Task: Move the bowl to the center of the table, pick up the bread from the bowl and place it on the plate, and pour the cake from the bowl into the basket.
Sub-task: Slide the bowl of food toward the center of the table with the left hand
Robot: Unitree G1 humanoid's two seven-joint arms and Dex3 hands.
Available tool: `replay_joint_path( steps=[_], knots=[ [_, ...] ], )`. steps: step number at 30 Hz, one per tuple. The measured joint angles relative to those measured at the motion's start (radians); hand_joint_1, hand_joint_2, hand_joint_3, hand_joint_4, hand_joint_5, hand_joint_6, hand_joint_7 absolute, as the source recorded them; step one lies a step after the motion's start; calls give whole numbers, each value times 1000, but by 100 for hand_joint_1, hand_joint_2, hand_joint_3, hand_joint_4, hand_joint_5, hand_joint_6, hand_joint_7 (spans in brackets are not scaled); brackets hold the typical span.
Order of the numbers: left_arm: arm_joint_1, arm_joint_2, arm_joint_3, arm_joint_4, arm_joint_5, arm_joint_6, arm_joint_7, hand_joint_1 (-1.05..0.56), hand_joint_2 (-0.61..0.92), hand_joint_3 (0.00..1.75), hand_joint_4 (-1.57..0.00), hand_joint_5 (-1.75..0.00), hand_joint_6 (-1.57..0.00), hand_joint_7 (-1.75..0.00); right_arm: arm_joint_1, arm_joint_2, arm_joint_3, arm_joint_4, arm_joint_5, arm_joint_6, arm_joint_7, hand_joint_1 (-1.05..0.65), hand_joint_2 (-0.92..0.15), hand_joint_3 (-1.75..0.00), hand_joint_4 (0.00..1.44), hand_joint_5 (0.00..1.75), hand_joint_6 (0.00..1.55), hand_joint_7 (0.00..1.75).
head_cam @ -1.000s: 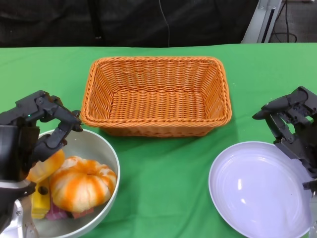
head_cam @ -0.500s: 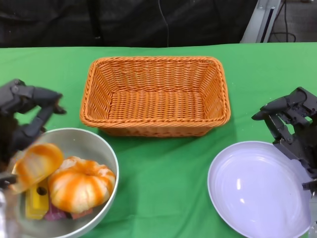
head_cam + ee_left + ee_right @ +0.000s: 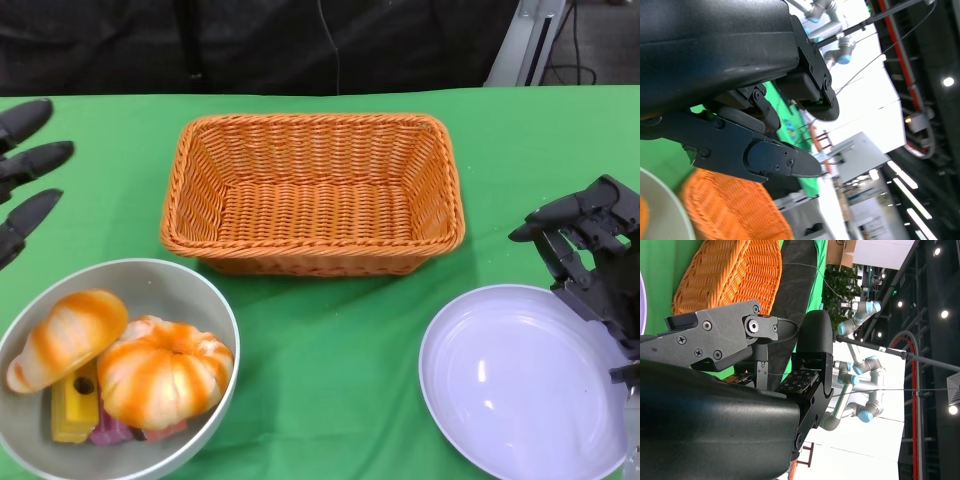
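Now the left hand point(image 3: 25, 165) hovers empty with fingers spread, just above-left of the bowl point(image 3: 190, 290) holding bread point(image 3: 65, 338). Beside the plate point(image 3: 520, 385), the right hand point(image 3: 590, 250) holds nothing, fingers closed.

Head view: high, looks down and forward over green tabletop point(image 3: 330, 360); basket point(image 3: 313, 192) centred, moderately near. Right wrist view: behind right robot hand point(image 3: 765, 365), very close, turned on side, black shell fills lower left of frame; basket point(image 3: 725, 275) beyond fingers, room behind. Left wrist view: behind left robot hand point(image 3: 755, 115), equally close, tilted; basket point(image 3: 735, 205) at frame edge. Basket shared by all three views.
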Motion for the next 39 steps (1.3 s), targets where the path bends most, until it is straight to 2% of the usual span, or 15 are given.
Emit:
replay_joint_path(
  steps=[6, 16, 21, 31, 39],
  knots=[
    [53, 20, 1, -11, 8, 45, -2, -84, 92, 36, -53, 0, -47, 0, 0, 0, 2, 0, 5, 0, 9, -13, -92, -39, 75, 132, 72, 105],
    [113, -19, 16, 3, -45, 49, -19, -82, 92, 45, -44, 0, -37, 0, 0, 0, 3, 0, 4, 1, 9, -12, -92, -41, 75, 132, 71, 105],
    [136, -19, 16, 4, -47, 83, -39, -85, 92, 47, -41, 0, -33, 0, 0, 0, 4, -1, 3, 3, 10, -11, -92, -42, 75, 132, 71, 106],
    [165, -1, 18, 19, -58, 173, -89, -86, 92, 64, -26, 0, -21, 0, 0, 1, 10, -2, 11, 7, 12, -10, -92, -43, 75, 132, 72, 107],
    [169, -4, 17, 70, -42, 203, -86, -89, 92, 66, -20, 0, -19, 0, 0, 1, 14, -14, 12, 16, 12, -11, -92, -43, 75, 132, 70, 107]
  ],
)
